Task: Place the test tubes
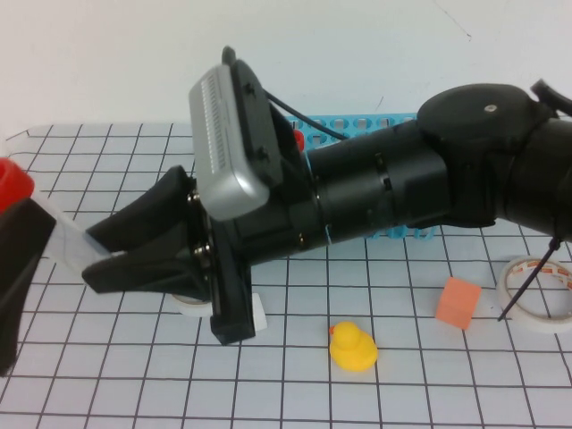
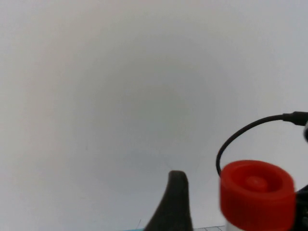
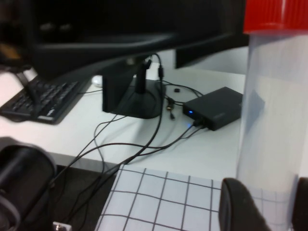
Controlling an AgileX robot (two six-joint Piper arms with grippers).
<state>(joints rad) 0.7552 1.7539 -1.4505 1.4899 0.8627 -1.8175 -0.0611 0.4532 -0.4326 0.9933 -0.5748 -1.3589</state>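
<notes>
Matte black is seen all along the right arm (image 1: 420, 183): a rounded joint cap (image 1: 487, 112), then smooth cylindrical segments. A silver camera housing (image 1: 228, 143) with a finely grooved face is mounted on top, and a thin black cable (image 1: 308, 121) is led off just behind that housing. Ahead of the housing, the right pincer (image 1: 96, 256) is shown with tapered black fingers. Further beyond it, the left pincer (image 1: 20, 268), equally black, is glimpsed.

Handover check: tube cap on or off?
On. A red cap sits on the tube end; right gripper grips the tube at far left, left gripper open beside the cap.
</notes>
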